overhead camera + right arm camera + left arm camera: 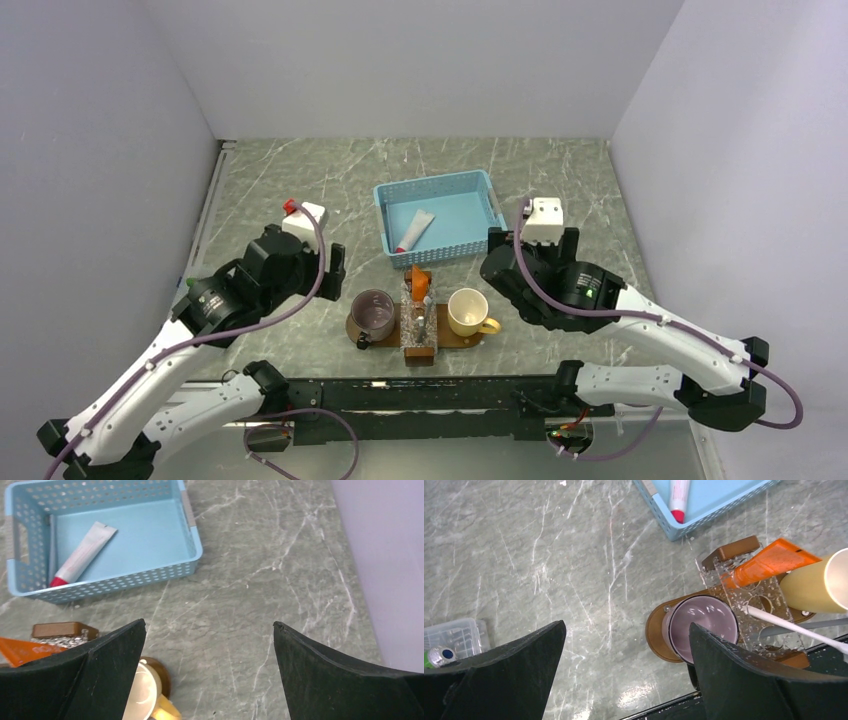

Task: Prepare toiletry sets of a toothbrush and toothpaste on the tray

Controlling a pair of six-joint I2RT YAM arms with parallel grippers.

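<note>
You have the grey marbled desk (pixel 300 190) under both arms. Your left claw (pixel 626 627) hangs over bare stone just left of the tray, its jaws spread wide with nothing between them. Your right claw (pixel 210 624) is just as wide apart and just as empty, over the desk right of the tray and nearer than the basket. The light-blue mesh basket (pixel 436 181) sits at the middle of the desk, beyond the tray. The tray (pixel 654 640), a dark-brown oval board, lies near your arm bases and carries three things in a row: a greyish-purple cup (pixel 373 313) at its left end, a clear studded holder (pixel 420 335) in the middle and a yellow cup (pixel 467 310) at its right end. The toothpaste (pixel 774 560), the orange tube, stands tilted in the far end of that holder, wide end up, between the two cups. A thin white stick (pixel 794 627) pokes out of the holder; you cannot tell what it is. A white tube with a red cap (pixel 82 552) lies flat on the basket floor.
</note>
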